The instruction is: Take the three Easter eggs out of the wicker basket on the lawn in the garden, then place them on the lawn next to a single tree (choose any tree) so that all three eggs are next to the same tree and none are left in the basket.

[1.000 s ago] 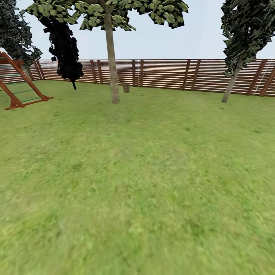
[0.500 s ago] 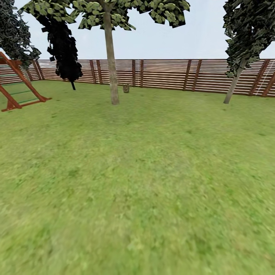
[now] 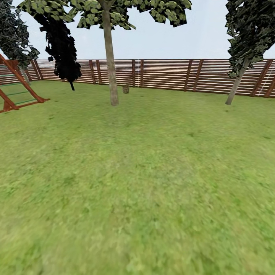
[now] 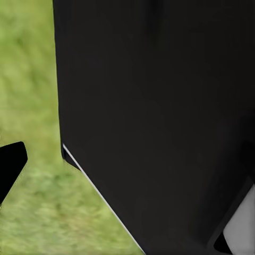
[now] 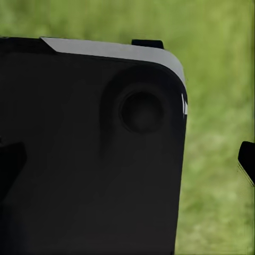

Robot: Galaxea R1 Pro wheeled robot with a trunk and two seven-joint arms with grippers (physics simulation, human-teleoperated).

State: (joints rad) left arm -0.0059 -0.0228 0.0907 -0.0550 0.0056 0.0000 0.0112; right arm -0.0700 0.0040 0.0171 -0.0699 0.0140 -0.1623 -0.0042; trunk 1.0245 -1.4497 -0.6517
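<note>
Far ahead across a wide mottled green lawn (image 3: 145,183), well away from both claws: one small brown bucket-shaped wicker basket (image 3: 126,88), too distant to make out its weave or contents. Sits on the grass just beside one straight pale grey-beige tree trunk (image 3: 110,65), a little behind it and near a brown slatted wooden fence (image 3: 164,74) closing the back of the garden. Counts four trees in all: that pale-trunked one, one leaning slim-trunked tree (image 3: 236,86) at the right, one black columnar tree (image 3: 63,49), and one dark leafy tree (image 3: 15,34) at the far left. Also one red-brown wooden play frame (image 3: 21,89) with green rungs at the left edge. Close against the left claw, one dark fingertip (image 4: 9,166) over blurred grass, beside a large black robot body panel (image 4: 159,106). By the right claw, two dark fingertips (image 5: 247,159) at opposite edges, a black panel with a round recess (image 5: 95,159) behind them. The right claw is open; cannot tell whether the left claw is released or clenched.
</note>
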